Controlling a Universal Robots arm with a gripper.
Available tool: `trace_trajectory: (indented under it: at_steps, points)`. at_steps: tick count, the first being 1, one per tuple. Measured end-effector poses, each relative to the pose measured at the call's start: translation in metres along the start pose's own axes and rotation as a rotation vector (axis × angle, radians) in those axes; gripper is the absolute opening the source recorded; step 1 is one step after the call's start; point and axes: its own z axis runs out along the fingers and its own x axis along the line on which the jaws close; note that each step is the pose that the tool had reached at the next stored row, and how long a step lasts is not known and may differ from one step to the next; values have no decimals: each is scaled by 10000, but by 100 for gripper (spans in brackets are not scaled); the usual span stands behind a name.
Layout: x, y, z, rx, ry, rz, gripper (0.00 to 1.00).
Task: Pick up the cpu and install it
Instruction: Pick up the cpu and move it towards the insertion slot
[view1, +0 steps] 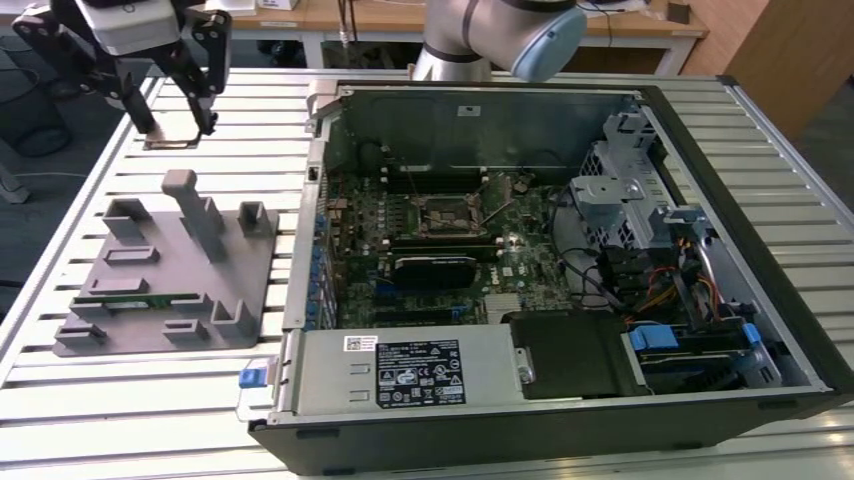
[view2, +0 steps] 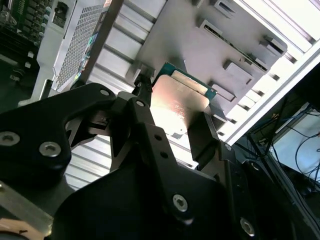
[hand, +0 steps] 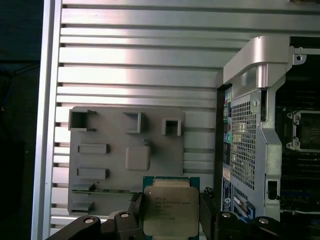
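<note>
One arm (view1: 461, 40) was seen entering the exterior view at twelve o'clock. One gripper (view1: 171, 132) was found at about eleven o'clock in that view, over the slatted table (view1: 134, 420). Its two fingers (view1: 204, 105) were closed in on the one cpu (view1: 170, 143), which was pinched flat between them by two opposite edges.

In the second wrist view the cpu (view2: 187, 90) was shown with its silver top lit, and one dark finger (view2: 200, 137) was pressed to either side of it. In the first wrist view the cpu (hand: 170, 200) was likewise clamped between the two fingers (hand: 135, 207), and its thin green rim was visible along one edge.

One grey fixture (view1: 167, 270) lay on the table at nine o'clock of the exterior view. The held cpu was placed at twelve o'clock from it and was not touching it. In the first wrist view three box-shaped blocks were counted in a row on the fixture (hand: 115, 140), along with one plain square pad. One green memory stick (hand: 102, 191) lay in a slot, and the same stick (view1: 140, 297) was picked out in the exterior view.

One open computer case (view1: 747, 200) stood at three o'clock from the fixture, just beside it. One motherboard (view1: 527, 260) was exposed inside, and one black-framed socket (view1: 441, 213) sat near its middle. The cpu was held well apart from the socket, at roughly ten o'clock from it and outside the case wall.
</note>
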Motion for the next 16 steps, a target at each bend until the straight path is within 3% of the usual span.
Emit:
trace_trajectory:
  at_steps: [16]
  points:
    - [-415, -9, -7, 0, 0, 1, 53]
